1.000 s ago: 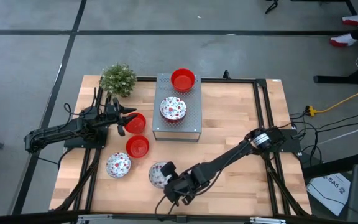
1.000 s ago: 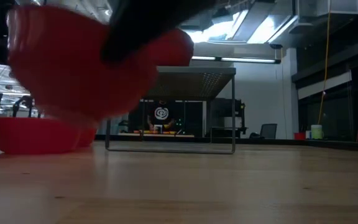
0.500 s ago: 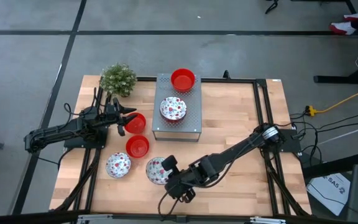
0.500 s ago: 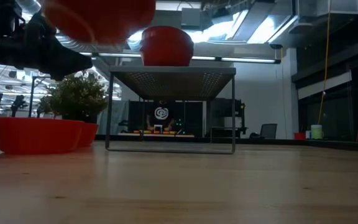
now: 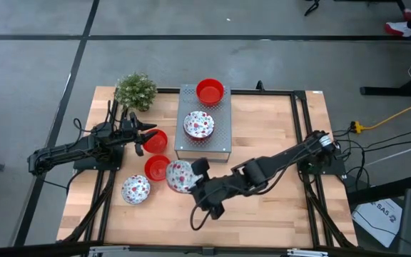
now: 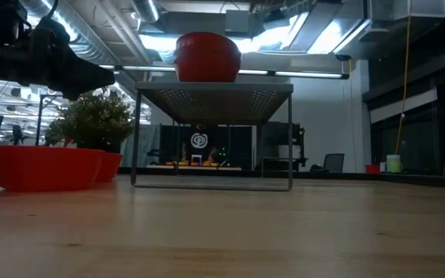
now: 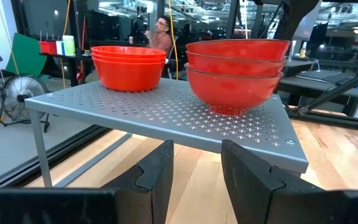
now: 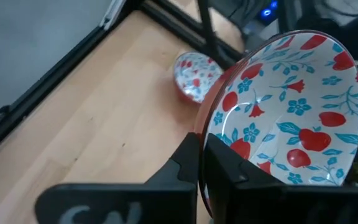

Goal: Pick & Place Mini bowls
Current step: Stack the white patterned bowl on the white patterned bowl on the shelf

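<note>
Right gripper [image 5: 191,173]: arm stretched high and diagonally across the butcher-block table [image 5: 277,128] from the right edge, fingers [image 8: 191,163] clamped on the rim of a patterned mini bowl [image 5: 180,175], tilted, lifted just beside a red mini bowl [image 5: 158,168]. Left gripper [image 5: 143,137]: arm lying along the left table edge, fingers [image 7: 157,177] parted with nothing between, pointed at the grey perforated metal box [image 5: 204,135]. On the box: one red bowl stack [image 5: 210,91] at the far end, one patterned bowl stack [image 5: 198,124] mid-top. On the wood: second red bowl [image 5: 155,140] near the left gripper, second patterned bowl [image 5: 135,188] toward the near-left corner. Small green plant [image 5: 135,91] at the far-left corner. Surroundings: grey floor [image 5: 48,64], yellow cable [image 5: 398,114] at right, open workshop with ceiling lights [image 6: 300,35] behind, a person [image 7: 162,38] seated far off.
</note>
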`<state>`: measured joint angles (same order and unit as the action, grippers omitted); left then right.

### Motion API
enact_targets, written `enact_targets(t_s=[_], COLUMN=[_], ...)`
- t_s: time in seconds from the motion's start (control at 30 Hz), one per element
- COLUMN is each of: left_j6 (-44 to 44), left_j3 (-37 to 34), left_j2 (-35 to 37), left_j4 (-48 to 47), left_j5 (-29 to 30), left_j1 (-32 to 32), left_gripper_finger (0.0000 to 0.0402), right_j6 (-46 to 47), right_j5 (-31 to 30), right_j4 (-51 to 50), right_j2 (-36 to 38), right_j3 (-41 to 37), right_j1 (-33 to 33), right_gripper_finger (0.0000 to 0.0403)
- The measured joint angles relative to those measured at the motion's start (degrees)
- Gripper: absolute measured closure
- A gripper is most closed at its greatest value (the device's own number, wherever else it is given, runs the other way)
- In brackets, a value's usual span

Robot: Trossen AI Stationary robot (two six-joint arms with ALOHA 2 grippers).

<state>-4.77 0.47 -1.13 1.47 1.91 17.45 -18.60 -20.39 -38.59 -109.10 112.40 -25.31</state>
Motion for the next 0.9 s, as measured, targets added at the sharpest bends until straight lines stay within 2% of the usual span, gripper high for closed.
enact_targets(t_s=[0.37,0.67,0.9], left_j6=[0.01,0.01,0.00], left_j3=[0.01,0.01,0.01], left_j2=[0.00,0.01,0.00], left_j4=[0.01,0.01,-0.01], left_j5=[0.00,0.00,0.00], left_j1=[0.01,0.01,0.02], left_gripper_finger=[0.0272,0.0272,0.0272], right_j6=[-1.60,-4.27,-4.40], right_j5=[-1.45,-7.11,-7.07], right_j4=[0.99,0.98,0.28], right_j2=[4.12,5.31,5.77], right_j3=[0.00,0.00,0.00], right_j1=[2.90,7.13,11.44], right_gripper_finger=[0.0391,0.0391,0.0391])
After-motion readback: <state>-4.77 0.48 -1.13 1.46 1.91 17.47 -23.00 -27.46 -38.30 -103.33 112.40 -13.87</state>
